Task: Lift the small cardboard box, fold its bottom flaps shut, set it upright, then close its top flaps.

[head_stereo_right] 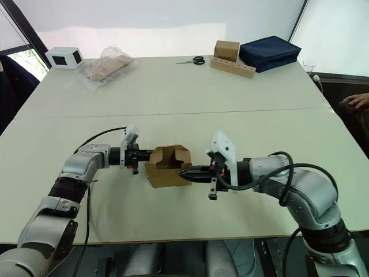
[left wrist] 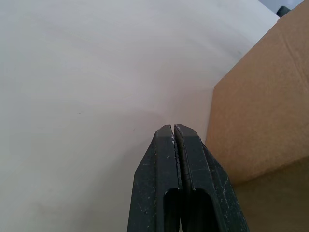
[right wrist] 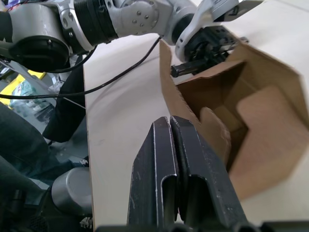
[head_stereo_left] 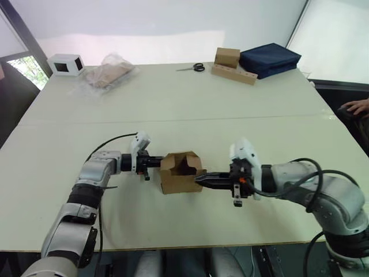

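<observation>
I've got the box (head_stereo_left: 181, 172) on the table between both grippers: left gripper (head_stereo_left: 151, 162) and right gripper (head_stereo_left: 199, 179) each pressed together, left tips low beside one wall, right tips higher at the opposite edge, flaps open upward.

small cardboard box (head_stereo_left: 181, 172) hemmed by both claws, bare table (head_stereo_left: 190, 104) beyond

Pale table (head_stereo_left: 173, 104) before a bright white wall (head_stereo_left: 161, 23) (windows either side)
</observation>
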Robot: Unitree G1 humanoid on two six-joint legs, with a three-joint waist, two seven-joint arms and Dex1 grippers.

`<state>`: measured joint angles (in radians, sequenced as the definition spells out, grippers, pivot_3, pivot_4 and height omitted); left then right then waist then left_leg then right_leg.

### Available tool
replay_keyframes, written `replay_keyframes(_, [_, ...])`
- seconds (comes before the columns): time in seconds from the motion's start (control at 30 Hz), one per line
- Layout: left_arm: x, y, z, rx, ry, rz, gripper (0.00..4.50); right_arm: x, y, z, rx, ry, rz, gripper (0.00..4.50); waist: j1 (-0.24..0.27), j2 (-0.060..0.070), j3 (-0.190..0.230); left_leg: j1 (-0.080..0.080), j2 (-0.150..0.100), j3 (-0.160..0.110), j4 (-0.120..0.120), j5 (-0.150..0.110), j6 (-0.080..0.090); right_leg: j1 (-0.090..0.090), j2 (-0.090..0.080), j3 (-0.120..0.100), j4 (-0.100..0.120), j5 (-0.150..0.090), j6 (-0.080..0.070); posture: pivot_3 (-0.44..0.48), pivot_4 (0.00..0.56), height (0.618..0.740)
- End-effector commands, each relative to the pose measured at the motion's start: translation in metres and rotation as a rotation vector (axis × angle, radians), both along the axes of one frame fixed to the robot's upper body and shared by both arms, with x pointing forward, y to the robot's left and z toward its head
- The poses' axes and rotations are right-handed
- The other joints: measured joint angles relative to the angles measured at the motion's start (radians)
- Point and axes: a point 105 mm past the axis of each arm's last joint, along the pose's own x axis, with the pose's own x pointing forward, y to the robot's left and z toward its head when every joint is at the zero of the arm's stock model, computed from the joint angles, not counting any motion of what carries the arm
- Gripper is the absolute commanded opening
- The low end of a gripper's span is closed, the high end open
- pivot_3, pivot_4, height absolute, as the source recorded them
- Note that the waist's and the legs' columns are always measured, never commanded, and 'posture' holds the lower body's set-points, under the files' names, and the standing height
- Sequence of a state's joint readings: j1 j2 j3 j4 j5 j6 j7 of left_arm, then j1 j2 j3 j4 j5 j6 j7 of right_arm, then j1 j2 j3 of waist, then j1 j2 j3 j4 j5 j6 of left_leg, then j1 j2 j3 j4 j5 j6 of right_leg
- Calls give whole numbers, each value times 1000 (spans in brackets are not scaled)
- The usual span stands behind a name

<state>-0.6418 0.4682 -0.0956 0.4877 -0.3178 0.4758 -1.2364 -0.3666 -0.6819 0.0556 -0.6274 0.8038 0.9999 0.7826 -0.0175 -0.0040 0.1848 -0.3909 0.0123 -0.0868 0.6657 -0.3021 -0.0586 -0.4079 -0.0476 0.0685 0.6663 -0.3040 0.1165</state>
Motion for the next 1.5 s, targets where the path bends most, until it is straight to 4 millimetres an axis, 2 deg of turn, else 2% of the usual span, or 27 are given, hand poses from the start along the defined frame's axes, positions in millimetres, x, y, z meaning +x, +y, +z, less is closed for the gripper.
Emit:
replay_keyframes(0.03, [3,0,20,-27,-57,-11,23,1,7,7,3,-72,15,0,1,0,0,0,0,0,0,0,0,0,0,0,0,0,0,0,150,740])
replay_keyframes(0.47, [1,-10,22,-45,-58,-37,23,17,15,2,-2,-98,-1,0,-2,0,0,0,0,0,0,0,0,0,0,0,0,0,0,0,150,740])
replay_keyframes(0.93, [-5,-17,24,-63,-58,-65,23,21,18,-8,-15,-76,2,0,-2,0,0,0,0,0,0,0,0,0,0,0,0,0,0,0,150,740])
replay_keyframes(1.3, [-2,-15,31,-68,-81,-50,23,7,17,6,-26,-110,63,0,-2,0,0,0,0,0,0,0,0,0,0,0,0,0,0,0,150,740])
replay_keyframes(1.5, [-5,-18,38,-75,-93,-78,23,10,21,10,-51,-152,53,0,-2,0,0,0,0,0,0,0,0,0,0,0,0,0,0,0,150,740])
